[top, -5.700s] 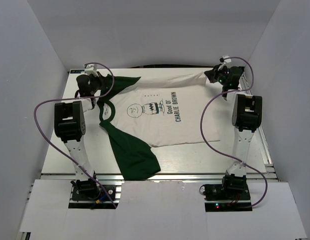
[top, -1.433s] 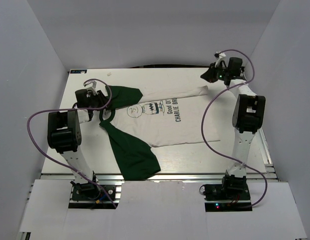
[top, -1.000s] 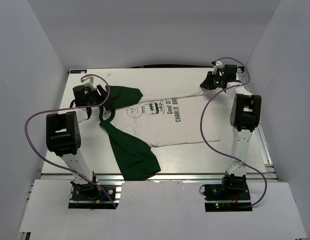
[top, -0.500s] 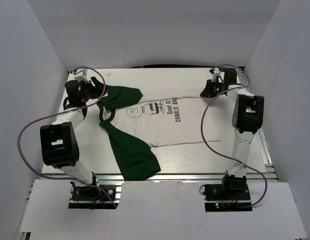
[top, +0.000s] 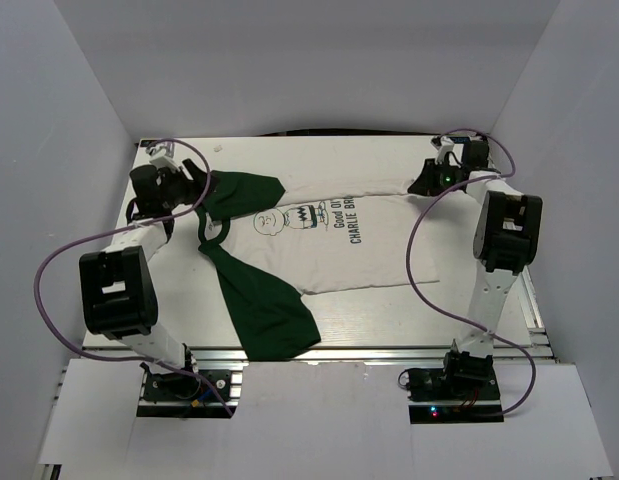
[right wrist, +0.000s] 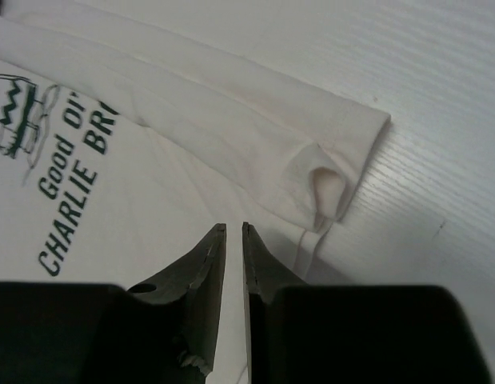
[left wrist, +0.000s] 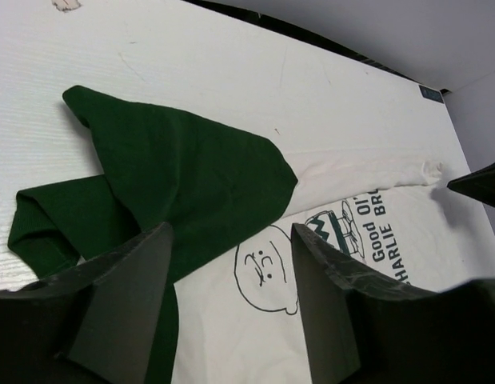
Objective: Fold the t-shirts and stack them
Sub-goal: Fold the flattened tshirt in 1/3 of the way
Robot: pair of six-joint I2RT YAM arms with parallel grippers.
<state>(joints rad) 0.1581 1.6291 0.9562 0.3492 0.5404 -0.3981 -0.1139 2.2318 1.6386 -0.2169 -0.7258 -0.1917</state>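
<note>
A white t-shirt [top: 339, 250] with dark green sleeves and Charlie Brown print lies flat on the table. Its far edge is folded over toward the near side. The far green sleeve [top: 244, 190] lies over the shoulder, and the near sleeve [top: 269, 310] trails toward the table's front. My left gripper [top: 179, 188] hovers beside the collar end, open, with nothing between its fingers [left wrist: 143, 296]; the sleeve [left wrist: 199, 168] shows under it. My right gripper [top: 421, 183] hangs over the folded hem corner [right wrist: 343, 160], its jaws parted by a narrow gap, holding nothing.
White enclosure walls [top: 69, 150] close in on the left, right and back. Purple cables [top: 414, 250] loop off both arms over the table. A small scrap [top: 217, 148] lies near the far edge. A metal rail [top: 329, 352] runs along the front.
The shirt's far edge had been folded toward the near side and let go. Since a second ago the left arm rose a little, and the right gripper shifted right and parted its jaws slightly.
</note>
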